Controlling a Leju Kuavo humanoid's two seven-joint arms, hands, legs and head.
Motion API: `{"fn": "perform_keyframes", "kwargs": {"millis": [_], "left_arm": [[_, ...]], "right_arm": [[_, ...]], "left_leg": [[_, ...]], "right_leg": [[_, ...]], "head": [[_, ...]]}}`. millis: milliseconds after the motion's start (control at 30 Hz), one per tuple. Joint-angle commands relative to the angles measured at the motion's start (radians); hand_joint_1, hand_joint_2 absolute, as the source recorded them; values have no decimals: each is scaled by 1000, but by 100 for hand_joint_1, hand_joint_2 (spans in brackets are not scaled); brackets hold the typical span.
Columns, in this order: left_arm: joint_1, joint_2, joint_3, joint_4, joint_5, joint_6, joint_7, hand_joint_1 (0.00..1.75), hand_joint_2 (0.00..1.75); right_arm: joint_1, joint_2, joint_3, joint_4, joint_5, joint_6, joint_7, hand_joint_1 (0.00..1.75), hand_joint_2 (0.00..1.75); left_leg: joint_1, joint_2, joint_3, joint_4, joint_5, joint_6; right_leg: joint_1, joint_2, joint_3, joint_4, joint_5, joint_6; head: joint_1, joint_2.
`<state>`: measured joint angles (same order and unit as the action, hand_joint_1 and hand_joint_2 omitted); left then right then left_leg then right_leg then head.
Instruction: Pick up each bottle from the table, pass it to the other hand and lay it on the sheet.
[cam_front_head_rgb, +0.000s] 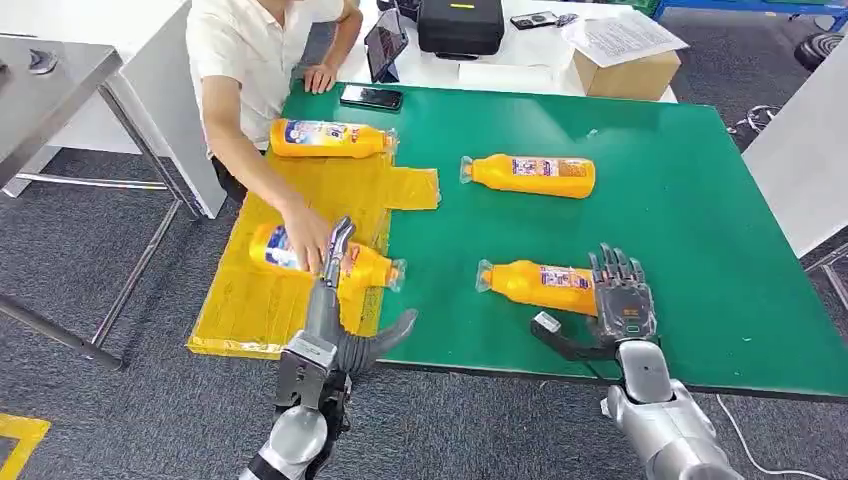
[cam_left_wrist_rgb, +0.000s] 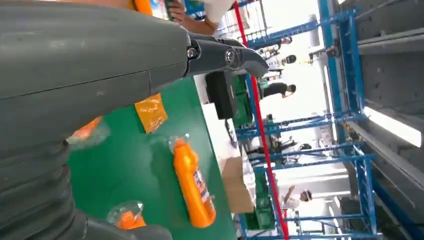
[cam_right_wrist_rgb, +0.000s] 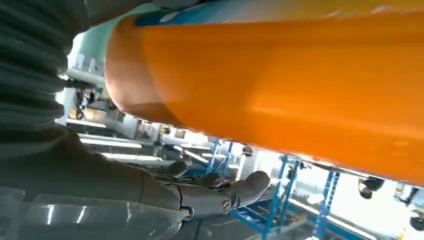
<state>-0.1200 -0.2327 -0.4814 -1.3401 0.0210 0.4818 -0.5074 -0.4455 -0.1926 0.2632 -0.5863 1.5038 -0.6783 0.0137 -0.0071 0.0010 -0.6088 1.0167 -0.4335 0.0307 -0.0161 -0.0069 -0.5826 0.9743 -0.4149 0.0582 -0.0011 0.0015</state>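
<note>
Right, from the head view my right hand (cam_front_head_rgb: 622, 300) sits at the base end of the nearest bottle (cam_front_head_rgb: 540, 284), fingers spread upward over it and the thumb stretched out along the surface edge beneath. The right wrist view shows the orange body looming just above the extended fingers (cam_right_wrist_rgb: 220, 197), so I read this as a hand set to wrap the bottle and not yet clamped; nothing is pinched. The bottle lies on its side on the green surface (cam_front_head_rgb: 700, 200), cap pointing toward my left, which suits a grip at the fat end, since that leaves the neck free for the other hand to take.

My left hand (cam_front_head_rgb: 335, 300) is up at the near edge of the yellow sheet (cam_front_head_rgb: 250, 310), fingers straight and apart, thumb out, holding nothing. It points at a bottle on the sheet (cam_front_head_rgb: 365, 266) that a person's hand (cam_front_head_rgb: 305, 235) is resting on (presumably tidying it, though I can't be sure). A second bottle (cam_front_head_rgb: 330, 138) lies at the sheet's far end, and one more (cam_front_head_rgb: 530, 175) waits on the green, well apart from mine.

I'd keep the left hand clear of that person before closing the right.
</note>
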Motion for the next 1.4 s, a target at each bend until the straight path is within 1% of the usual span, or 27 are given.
{"fn": "perform_keyframes", "kwargs": {"millis": [33, 133, 200, 300, 333, 367, 467, 500, 533, 600, 667, 700, 767, 800, 900, 933, 967, 1033, 1067, 1100, 1133, 1167, 1200, 1233, 1267, 1300, 1400], "left_arm": [[-10, 25, 3, 33, 5, -3, 6, 0, 175], [-10, 25, 3, 33, 5, -3, 6, 0, 175], [-10, 25, 3, 33, 5, -3, 6, 0, 175], [-12, 25, 2, 34, 6, -7, 6, 0, 175], [-13, 27, 1, 34, 6, -10, 6, 0, 175], [-13, 28, 2, 33, 8, -11, 7, 0, 175], [-13, 31, 5, 27, 10, -11, 8, 0, 175], [-13, 33, 5, 24, 11, -12, 8, 0, 175], [-13, 34, 5, 23, 12, -12, 9, 0, 175], [-15, 34, 4, 24, 14, -13, 9, 0, 175], [-17, 34, 3, 24, 14, -14, 9, 0, 175], [-17, 34, 3, 25, 14, -15, 9, 0, 175], [-19, 33, 6, 28, 19, -15, 13, 0, 175], [-20, 33, 9, 29, 23, -18, 19, 0, 175], [-26, 38, 18, 54, 45, -41, 41, 0, 175], [-27, 38, 24, 68, 67, -60, 61, 0, 175], [-29, 40, 25, 80, 86, -80, 74, 0, 175], [-33, 41, 25, 100, 103, -98, 82, 0, 175], [-33, 38, 25, 105, 103, -104, 82, 0, 175], [-33, 37, 25, 105, 107, -111, 86, 0, 175], [-33, 35, 26, 102, 118, -125, 98, 0, 175], [-33, 33, 25, 101, 122, -131, 102, 0, 175], [-33, 33, 23, 98, 123, -136, 103, 0, 175], [-32, 31, 23, 96, 126, -141, 108, 0, 175], [-31, 30, 23, 94, 132, -146, 114, 0, 175], [-29, 29, 25, 94, 144, -154, 123, 0, 175], [-24, 24, 41, 111, 214, -194, 148, 0, 175]], "right_arm": [[-46, 23, 62, 127, -1, 14, -2, 0, 175], [-46, 23, 62, 127, -1, 14, -2, 0, 175], [-46, 23, 62, 127, -1, 14, -2, 0, 175], [-43, 25, 41, 140, -46, 57, -26, 0, 175], [-38, 27, 19, 151, -87, 82, -50, 0, 175], [-35, 24, 19, 153, -92, 98, -47, 0, 175], [-35, 12, -25, 196, -171, 205, -75, 0, 175], [-36, -1, -41, 209, -193, 238, -73, 133, 175], [-36, -10, -49, 218, -207, 273, -72, 175, 175], [-34, -25, -58, 238, -221, 337, -62, 175, 175], [-27, -27, -63, 239, -229, 343, -69, 175, 175], [-24, -25, -63, 239, -229, 341, -69, 175, 175], [-17, -21, -58, 240, -228, 385, -64, 175, 175], [-10, -20, -59, 232, -233, 387, -71, 175, 175], [46, -3, -148, 168, -408, 441, -242, 175, 175], [69, 14, -197, 135, -510, 473, -343, 175, 175], [85, 33, -242, 110, -613, 549, -412, 175, 175], [107, 26, -182, 65, -569, 497, -373, 175, 175], [109, 28, -174, 46, -607, 526, -364, 175, 175], [111, 22, -152, 34, -596, 513, -344, 175, 175], [109, 12, -120, 28, -583, 511, -319, 175, 175], [108, 11, -115, 26, -597, 515, -317, 175, 175], [109, 3, -93, 24, -588, 503, -302, 175, 175], [110, -2, -79, 25, -595, 499, -298, 175, 175], [113, -3, -75, 24, -604, 497, -301, 175, 175], [116, -3, -72, 19, -612, 493, -307, 175, 175], [135, 11, -85, -30, -697, 505, -373, 175, 175]], "left_leg": [[1, 1, 2, -1, 0, -1], [1, 1, 6, -2, -1, -3], [1, 1, 5, -1, -1, -2], [1, 1, 5, -1, 0, -2], [1, 1, 6, -2, 0, -2], [1, 0, 4, -1, 0, -1], [1, -1, 6, -1, 0, -2], [2, -1, 8, -2, 0, -3], [1, -2, 9, -1, 0, -2], [1, -3, 11, -2, 0, -2], [1, -1, 12, -1, 0, -2], [1, -3, 13, -1, -1, -1], [1, -6, 15, -2, 1, -1], [2, -6, 17, -2, -1, 0], [2, -9, 18, -4, 0, 0], [2, -8, 21, -3, -1, 1], [3, -10, 22, -5, 0, 0], [4, -9, 25, -6, 0, 0], [5, -7, 27, -3, -3, 1], [5, -7, 27, -5, -3, 1], [6, -1, 30, -3, -8, -1], [6, 2, 30, -5, -8, -2], [6, 7, 33, -3, -10, -1], [6, 6, 31, -4, -9, -2], [6, 7, 34, -2, -10, -1], [6, 3, 33, -3, -8, -2], [7, 3, 33, -4, -8, -3]], "right_leg": [[1, 1, 2, -1, 0, -1], [1, 2, 5, -1, 0, -3], [1, 1, 4, -1, 0, -2], [1, 1, 4, -1, 0, -2], [1, 1, 6, -2, 0, -3], [1, 0, 4, -1, 0, -1], [1, 0, 6, -2, 0, -2], [2, -1, 7, -2, 0, -3], [1, -2, 9, -2, -1, -2], [1, -3, 10, -3, 0, -2], [1, -1, 10, -3, 1, -2], [1, -2, 11, -3, 0, -2], [1, -6, 3, -4, -1, -4], [1, -5, 6, -4, -4, -3], [2, -7, 9, -7, -3, -4], [2, -7, 12, -6, -3, -1], [3, -9, 14, -8, -2, -2], [4, -8, 18, -11, -2, -2], [5, -6, 19, -10, -3, 0], [5, -5, 20, -12, -3, -2], [6, 0, 22, -11, -3, -1], [6, 2, 22, -12, -2, -3], [5, 7, 31, -10, -2, -2], [6, 6, 29, -11, -1, -5], [6, 6, 30, -10, -2, -4], [6, 3, 25, -10, -2, -5], [7, 3, 22, -12, -4, -6]], "head": [[0, 0], [0, 0], [0, 0], [0, 0], [0, 0], [0, 0], [0, 0], [0, 0], [0, 0], [0, 0], [0, 0], [0, 0], [0, 0], [1, 0], [0, 0], [0, 0], [0, 0], [0, 0], [2, 0], [2, 0], [2, 0], [0, 0], [0, 0], [0, 0], [1, 0], [1, 0], [0, 0]]}}
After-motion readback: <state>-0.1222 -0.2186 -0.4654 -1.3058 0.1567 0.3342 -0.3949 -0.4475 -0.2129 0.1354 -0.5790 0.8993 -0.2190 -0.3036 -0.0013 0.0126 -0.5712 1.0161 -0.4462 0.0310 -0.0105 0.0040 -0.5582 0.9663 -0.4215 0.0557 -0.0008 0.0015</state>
